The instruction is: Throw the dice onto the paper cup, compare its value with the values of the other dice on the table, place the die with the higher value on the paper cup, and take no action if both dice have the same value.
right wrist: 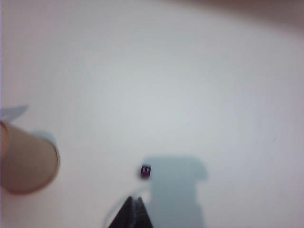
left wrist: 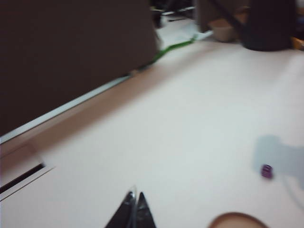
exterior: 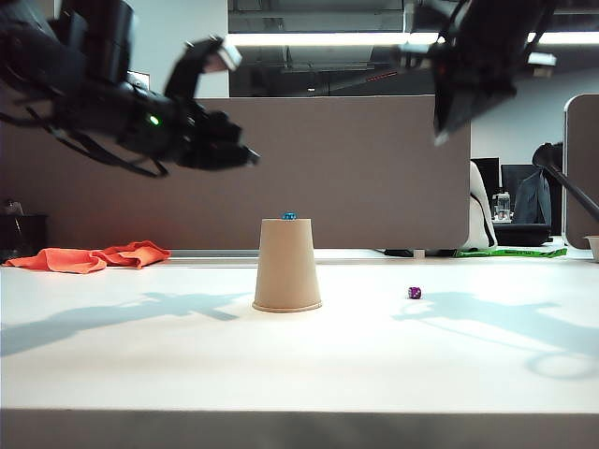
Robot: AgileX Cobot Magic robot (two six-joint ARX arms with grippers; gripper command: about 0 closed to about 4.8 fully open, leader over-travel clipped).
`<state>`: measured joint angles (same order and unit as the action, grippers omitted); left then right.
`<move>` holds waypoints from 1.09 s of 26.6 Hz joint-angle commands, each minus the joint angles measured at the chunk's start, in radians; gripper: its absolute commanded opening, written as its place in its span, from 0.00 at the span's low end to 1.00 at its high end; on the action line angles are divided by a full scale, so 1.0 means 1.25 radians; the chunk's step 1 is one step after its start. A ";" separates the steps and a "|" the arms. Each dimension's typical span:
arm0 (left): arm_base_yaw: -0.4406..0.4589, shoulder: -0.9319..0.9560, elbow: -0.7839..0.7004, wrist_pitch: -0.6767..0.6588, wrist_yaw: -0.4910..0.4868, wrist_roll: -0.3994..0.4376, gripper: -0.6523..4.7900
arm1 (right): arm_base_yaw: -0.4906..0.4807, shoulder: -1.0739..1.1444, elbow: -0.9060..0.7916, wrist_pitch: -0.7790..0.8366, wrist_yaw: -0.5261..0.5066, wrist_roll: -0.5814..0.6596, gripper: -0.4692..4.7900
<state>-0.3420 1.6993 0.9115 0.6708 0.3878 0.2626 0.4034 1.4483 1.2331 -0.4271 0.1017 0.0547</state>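
Observation:
The tan paper cup (exterior: pixel 286 267) stands upside down at the table's middle, with the bright blue die (exterior: pixel 289 216) resting on its flat top. The dark purple die (exterior: pixel 414 293) lies on the table to the cup's right; it also shows as a purple die (left wrist: pixel 267 171) in the left wrist view and a purple die (right wrist: pixel 146 171) in the right wrist view. My left gripper (left wrist: pixel 134 195) hovers high, up and left of the cup, shut and empty. My right gripper (right wrist: pixel 133 199) hangs high above the purple die, shut and empty. The cup (right wrist: pixel 26 164) shows beside it.
An orange cloth (exterior: pixel 92 256) lies at the table's back left. A brown partition (exterior: pixel 374 168) runs behind the table, with a green strip (exterior: pixel 510 252) at its right foot. The cup's edge (left wrist: pixel 237 221) peeks into the left wrist view.

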 commanded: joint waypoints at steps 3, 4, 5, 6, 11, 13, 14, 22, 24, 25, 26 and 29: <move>0.088 -0.087 0.002 -0.093 -0.014 -0.093 0.11 | -0.063 -0.107 -0.055 0.076 0.006 -0.030 0.09; 0.106 -0.106 0.002 -0.121 -0.014 -0.096 0.11 | -0.078 -0.125 -0.074 0.088 0.001 -0.031 0.09; 0.118 -0.121 0.002 -0.144 -0.014 -0.097 0.11 | -0.093 -0.145 -0.094 0.099 -0.010 -0.037 0.09; 0.130 -0.140 0.002 -0.172 -0.014 -0.097 0.11 | -0.115 -0.170 -0.121 0.115 -0.031 -0.043 0.09; 0.168 -0.220 0.001 -0.267 -0.014 -0.096 0.11 | -0.208 -0.269 -0.243 0.176 -0.126 -0.045 0.09; 0.169 -0.252 0.001 -0.309 -0.014 -0.090 0.11 | -0.238 -0.308 -0.290 0.189 -0.132 -0.045 0.09; 0.169 -0.267 0.001 -0.327 -0.014 -0.090 0.11 | -0.249 -0.325 -0.310 0.195 -0.132 -0.045 0.09; 0.169 -0.414 -0.103 -0.352 -0.029 -0.092 0.11 | -0.278 -0.521 -0.476 0.250 -0.116 -0.045 0.09; 0.168 -0.462 -0.146 -0.376 -0.039 -0.093 0.11 | -0.280 -0.571 -0.511 0.255 -0.114 -0.045 0.09; 0.168 -0.490 -0.168 -0.388 -0.044 -0.094 0.11 | -0.283 -0.599 -0.529 0.255 -0.114 -0.045 0.09; 0.168 -0.508 -0.183 -0.393 -0.044 -0.094 0.11 | -0.287 -0.620 -0.544 0.255 -0.117 -0.045 0.09; 0.169 -0.583 -0.227 -0.422 -0.068 -0.097 0.11 | -0.307 -0.707 -0.601 0.233 -0.121 -0.044 0.09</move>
<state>-0.1318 1.0054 0.6411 0.1535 0.3218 0.1413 0.0261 0.5919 0.4938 -0.1307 -0.0471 0.0017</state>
